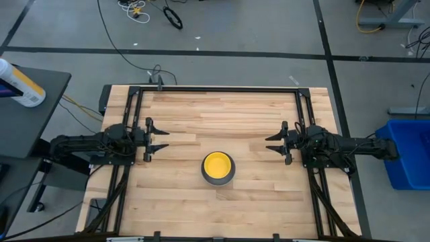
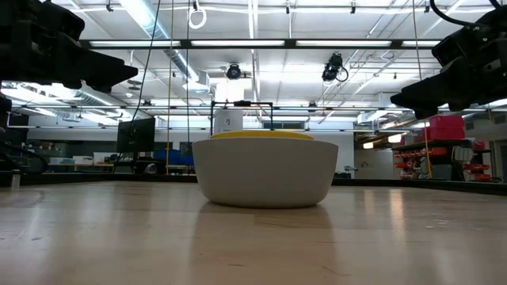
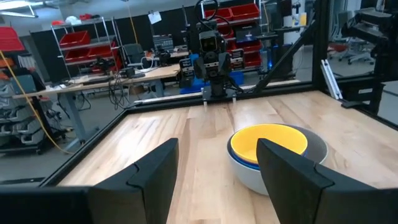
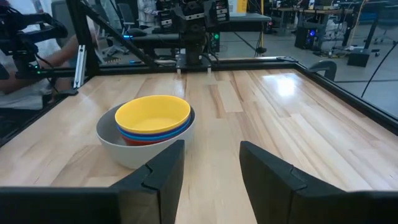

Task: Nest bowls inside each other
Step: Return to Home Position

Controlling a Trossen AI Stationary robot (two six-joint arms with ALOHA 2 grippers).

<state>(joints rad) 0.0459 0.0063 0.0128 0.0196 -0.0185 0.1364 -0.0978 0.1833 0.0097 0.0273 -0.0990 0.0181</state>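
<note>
The bowls stand as one nested stack [image 1: 218, 167] on the wooden table, a little toward its near edge. The grey bowl [image 2: 264, 171] is outermost with its base on the table. Inside it show a red rim [image 4: 144, 140], blue rims [image 4: 155, 131] and the yellow bowl [image 4: 152, 114] on top. My left gripper [image 1: 160, 139] hovers open at the table's left side, my right gripper [image 1: 274, 142] open at the right side. Both point level toward the middle, well clear of the stack.
A black metal frame [image 1: 222, 89] runs round the tabletop. Bare wood lies on all sides of the stack. A dark side table with a white bottle [image 1: 20, 84] stands off the left edge, and a blue bin [image 1: 406, 151] off the right.
</note>
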